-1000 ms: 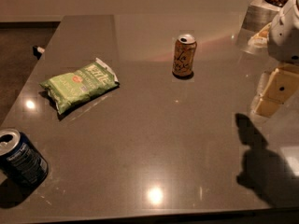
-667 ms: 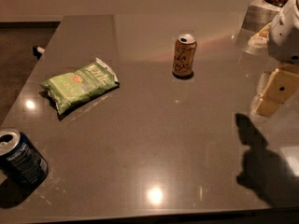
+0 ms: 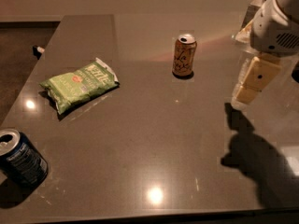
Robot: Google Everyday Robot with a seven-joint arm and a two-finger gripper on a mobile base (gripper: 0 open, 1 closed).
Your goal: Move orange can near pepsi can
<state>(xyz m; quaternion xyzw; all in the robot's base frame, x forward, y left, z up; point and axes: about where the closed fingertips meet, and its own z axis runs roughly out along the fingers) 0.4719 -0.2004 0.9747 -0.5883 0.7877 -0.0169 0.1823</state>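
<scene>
The orange can [image 3: 184, 55] stands upright on the dark grey table [image 3: 154, 125], at the back middle. The pepsi can [image 3: 21, 158], dark blue with a silver top, stands at the front left corner, far from the orange can. My gripper [image 3: 253, 80] hangs above the table at the right side, to the right of the orange can and a little nearer the front, apart from it. It holds nothing that I can see. Its shadow falls on the table below it.
A green chip bag [image 3: 79, 84] lies flat on the left part of the table, between the two cans. The table's left edge drops to a dark floor. Pale objects [image 3: 247, 24] sit at the far right corner behind the arm.
My gripper has moved a little to the left, closer to the orange can. The cans and the bag have not moved.
</scene>
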